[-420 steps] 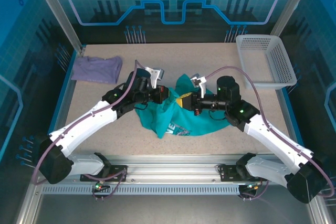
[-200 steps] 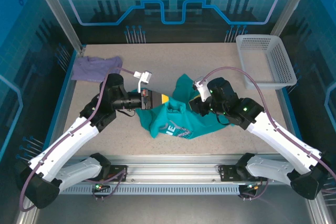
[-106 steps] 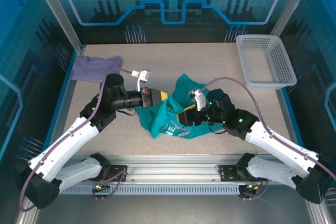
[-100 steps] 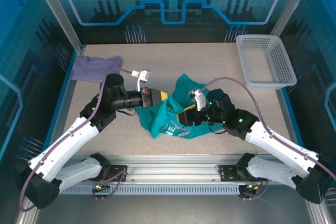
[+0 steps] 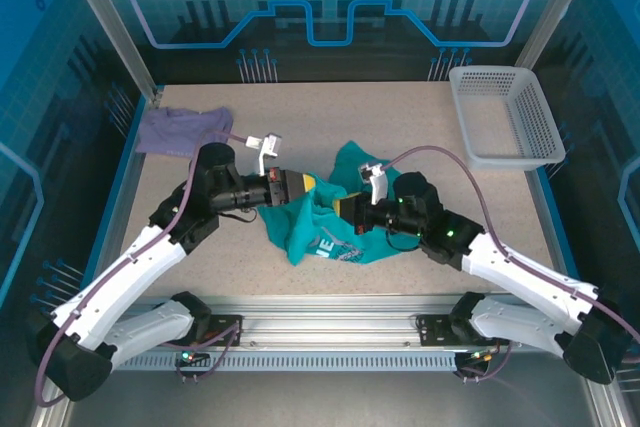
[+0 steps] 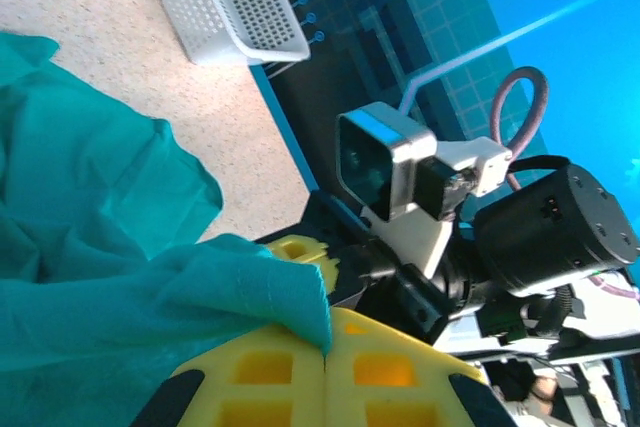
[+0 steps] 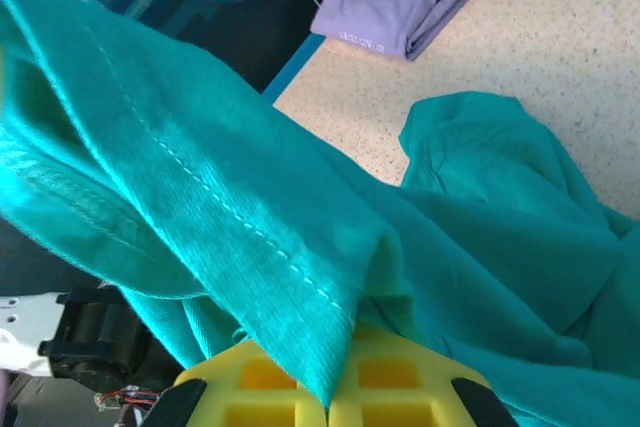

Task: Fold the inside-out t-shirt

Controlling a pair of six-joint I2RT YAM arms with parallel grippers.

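The teal-green inside-out t-shirt (image 5: 335, 227) lies bunched in the middle of the table, its white logo (image 5: 330, 244) showing near the front. My left gripper (image 5: 312, 185) is shut on a fold of the shirt's upper left edge; its yellow fingers (image 6: 250, 377) pinch teal cloth (image 6: 120, 297) between them. My right gripper (image 5: 341, 209) faces it from the right, shut on a stitched hem (image 7: 230, 217) of the same shirt, which drapes over its yellow fingers (image 7: 400, 387). The two grippers sit close together, tips almost meeting.
A smaller lavender shirt (image 5: 183, 130) lies folded at the table's back left, also seen as a lavender shirt (image 7: 400, 7) in the right wrist view. A white mesh basket (image 5: 505, 112) stands at the back right; the basket (image 6: 225, 2) appears in the left wrist view too.
My right gripper slid left over the shirt towards the left gripper and closed on its hem. The left gripper has stayed shut on the cloth, moving up.
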